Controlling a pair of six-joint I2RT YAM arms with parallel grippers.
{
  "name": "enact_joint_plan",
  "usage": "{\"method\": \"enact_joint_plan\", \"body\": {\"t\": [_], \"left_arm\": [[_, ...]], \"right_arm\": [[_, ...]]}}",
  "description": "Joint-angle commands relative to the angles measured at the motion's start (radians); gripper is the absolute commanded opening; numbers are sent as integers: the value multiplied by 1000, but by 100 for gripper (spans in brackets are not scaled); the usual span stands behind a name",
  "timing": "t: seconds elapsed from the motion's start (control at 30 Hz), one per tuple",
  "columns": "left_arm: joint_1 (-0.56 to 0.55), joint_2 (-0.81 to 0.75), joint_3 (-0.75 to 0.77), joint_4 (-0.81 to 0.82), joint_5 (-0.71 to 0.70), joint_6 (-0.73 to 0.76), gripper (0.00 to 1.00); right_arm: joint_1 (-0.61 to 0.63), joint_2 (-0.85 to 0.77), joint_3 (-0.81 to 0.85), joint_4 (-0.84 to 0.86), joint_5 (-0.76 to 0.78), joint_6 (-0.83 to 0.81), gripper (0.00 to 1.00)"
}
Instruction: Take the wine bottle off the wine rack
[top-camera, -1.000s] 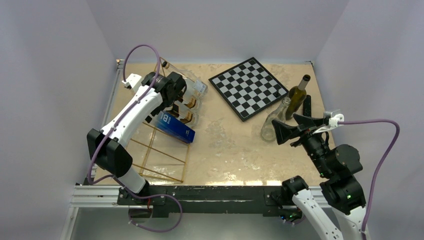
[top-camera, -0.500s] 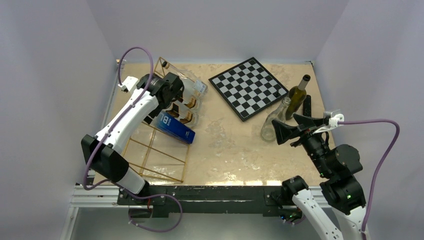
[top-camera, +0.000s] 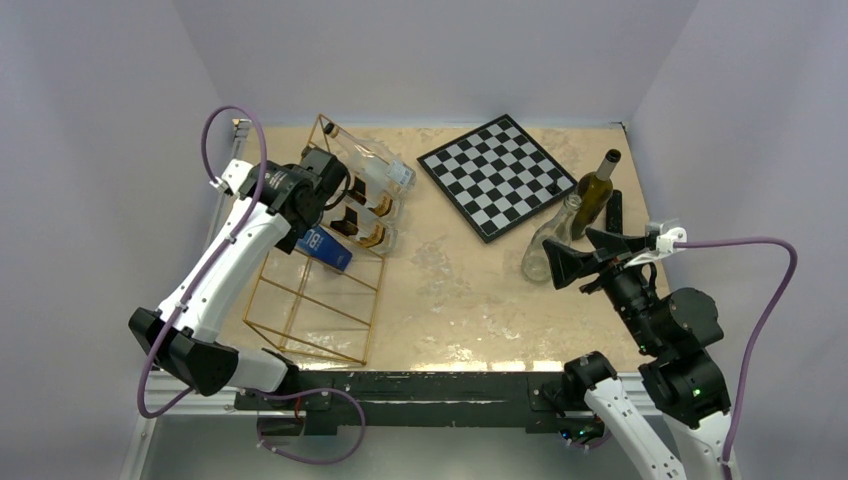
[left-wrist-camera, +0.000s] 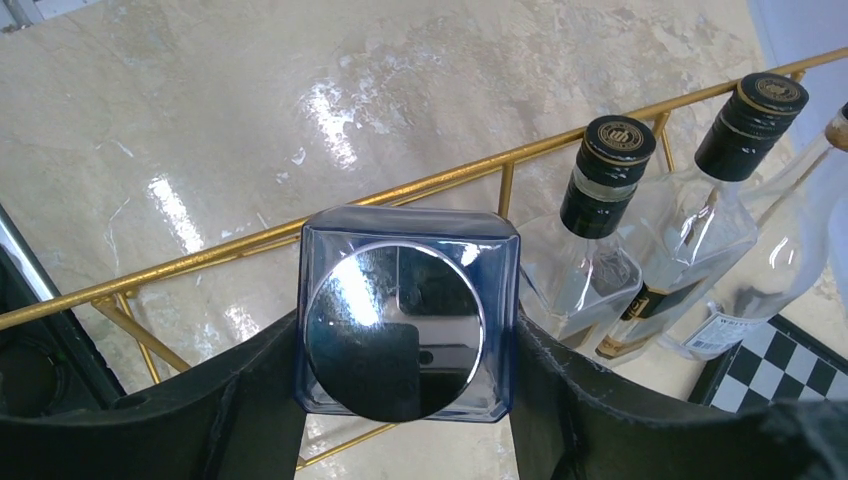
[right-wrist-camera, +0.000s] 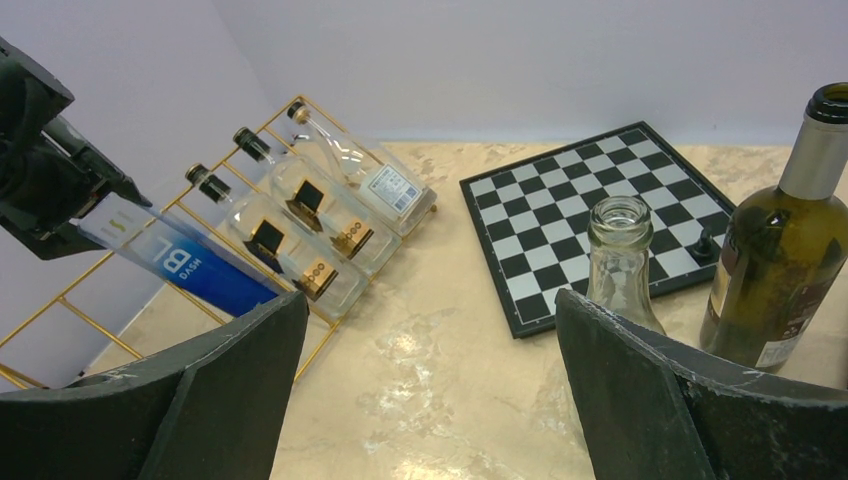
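On the left side of the table, in the top view, the left gripper (top-camera: 313, 212) is clenched on the upper end of the blue bottle (top-camera: 331, 250). The bottle lies slanted over the far part of the gold wine rack (top-camera: 322, 312), just beside three clear bottles (top-camera: 372, 205) that rest in their slots. The right gripper (top-camera: 578, 264) hangs well apart on the right, near an empty glass bottle (top-camera: 547, 248) and a green bottle (top-camera: 596, 190), with the chessboard (top-camera: 497, 173) behind.

In the left wrist view, the two black fingers (left-wrist-camera: 245, 385) press both flat sides of the blue bottle (left-wrist-camera: 405, 325), and its shiny round cap faces the camera. A gold bar of the rack (left-wrist-camera: 250, 238) crosses behind it. I cannot tell here whether the bottom is free of the wires.

In the right wrist view, the right fingers (right-wrist-camera: 235, 375) stand wide apart and hold nothing. The blue bottle (right-wrist-camera: 195, 265) is tilted, the held end higher, and its lower end seems to be at the front wires, beside the nearest clear bottle.

I judge that the pulling-out step is in hand. The next move calls for drawing the bottle along its own axis until the bottom clears the frame, without knocking the neighbour, and then setting it on the table.
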Motion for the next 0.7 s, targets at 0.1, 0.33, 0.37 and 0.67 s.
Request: {"method": "enact_joint_plan", "body": {"t": [0.1, 0.33, 0.37, 0.67], "left_arm": [[-36, -59, 46, -106, -97, 65, 0], [-90, -69, 74, -106, -123, 145, 0], [-97, -72, 79, -106, -122, 160, 0], [-134, -89, 118, -106, -113, 264, 0]], "right_arm": [[5, -3, -5, 23, -3, 12, 99], [5, -7, -3, 18, -2, 14, 99], [5, -7, -1, 17, -2, 14, 99], [4, -9, -2, 15, 0, 16, 99]]}}
